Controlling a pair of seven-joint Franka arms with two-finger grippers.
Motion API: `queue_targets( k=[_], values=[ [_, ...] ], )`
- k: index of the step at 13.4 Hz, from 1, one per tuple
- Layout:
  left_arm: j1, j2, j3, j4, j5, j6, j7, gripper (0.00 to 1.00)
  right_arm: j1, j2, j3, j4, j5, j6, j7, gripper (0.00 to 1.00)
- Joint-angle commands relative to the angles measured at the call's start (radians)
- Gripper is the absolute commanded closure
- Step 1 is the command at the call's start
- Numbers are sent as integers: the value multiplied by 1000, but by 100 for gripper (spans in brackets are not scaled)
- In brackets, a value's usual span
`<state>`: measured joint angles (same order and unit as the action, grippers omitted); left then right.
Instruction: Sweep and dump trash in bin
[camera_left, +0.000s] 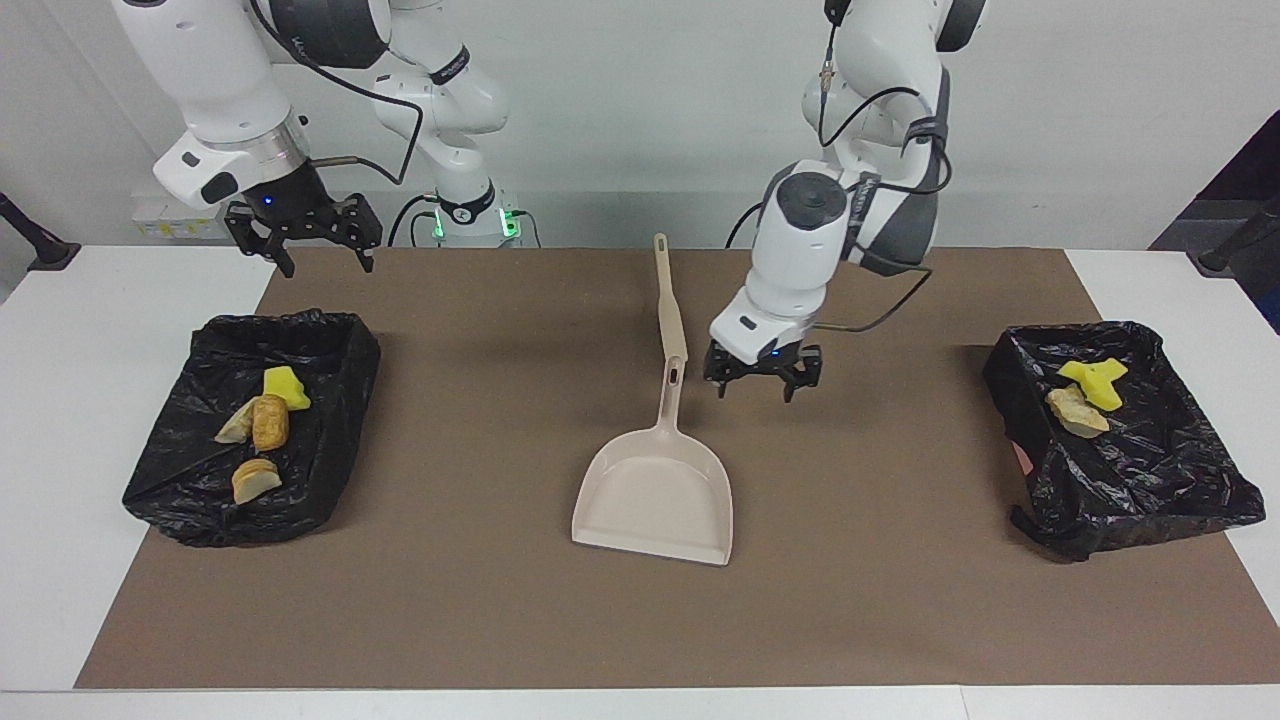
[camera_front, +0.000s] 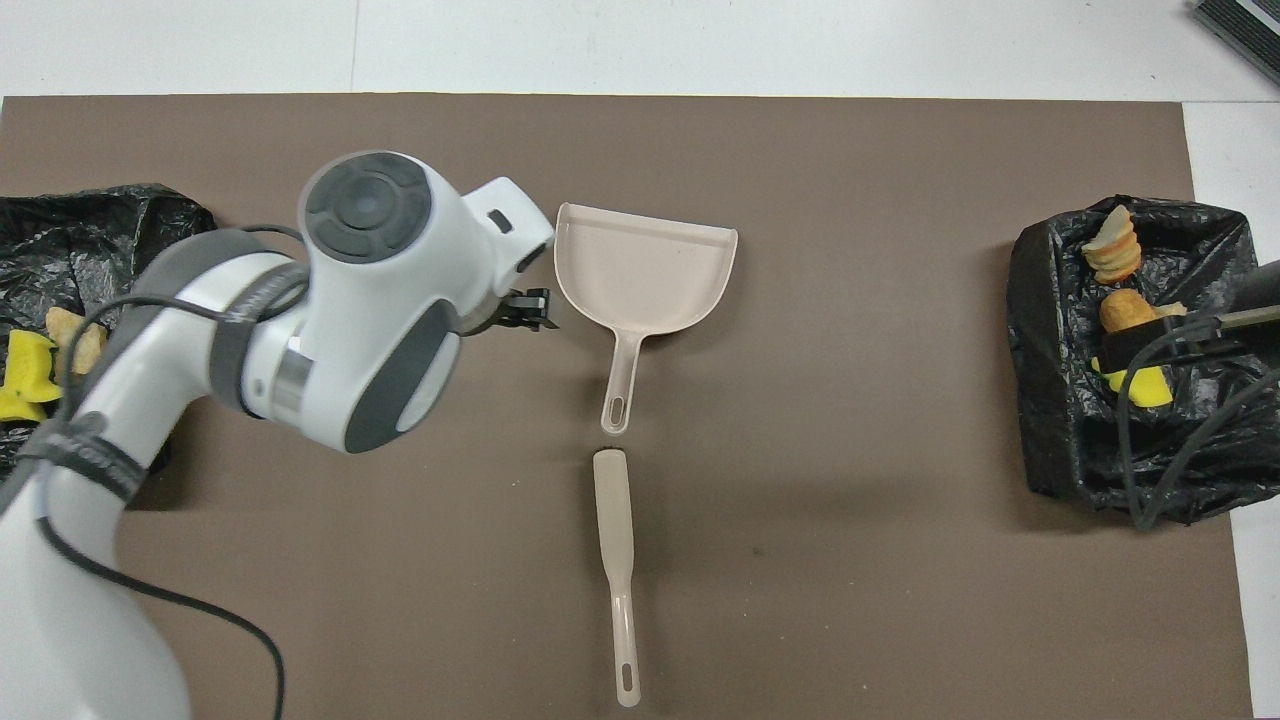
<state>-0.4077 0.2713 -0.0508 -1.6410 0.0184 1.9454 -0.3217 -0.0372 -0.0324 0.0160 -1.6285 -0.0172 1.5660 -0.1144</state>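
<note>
Trash lies in two black-bagged bins. The bin (camera_left: 330, 460) at the right arm's end holds a yellow sponge piece (camera_left: 283, 386) and tan bread-like chunks (camera_left: 268, 421). The bin (camera_left: 1150, 490) at the left arm's end holds a yellow sponge piece (camera_left: 1095, 380) and one chunk (camera_left: 1075, 410). The beige dustpan (camera_left: 652, 490) lies flat mid-mat, and the brush (camera_left: 666, 300) lies just nearer to the robots. My left gripper (camera_left: 758, 385) hangs open and empty over the mat beside the dustpan's handle. My right gripper (camera_left: 322, 248) waits open above the mat's edge by its bin.
The brown mat (camera_left: 900, 600) covers most of the white table. In the overhead view the left arm covers part of the bin (camera_front: 120, 220) at its end, and a cable hangs over the bin (camera_front: 1040, 300) at the right arm's end.
</note>
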Motion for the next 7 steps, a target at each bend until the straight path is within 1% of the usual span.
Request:
queue_targets(
  k=[1,3,5,7],
  values=[
    [101,-93,-9,-45,-6,-84,116,0,-4,-4,-2,6,19,-9,-25,0],
    [153,-139,-7,-34,-6,-156,209,0,-4,-4,-2,6,19,-9,-25,0],
    [232,-187,-7,-34,-6,-204,312,0,-4,-4,-2,6,19,-9,-25,0],
    [285,-216,-7,-34,-6,-249,358,0,-4,-4,-2,6,19,-9,-25,0]
  ],
)
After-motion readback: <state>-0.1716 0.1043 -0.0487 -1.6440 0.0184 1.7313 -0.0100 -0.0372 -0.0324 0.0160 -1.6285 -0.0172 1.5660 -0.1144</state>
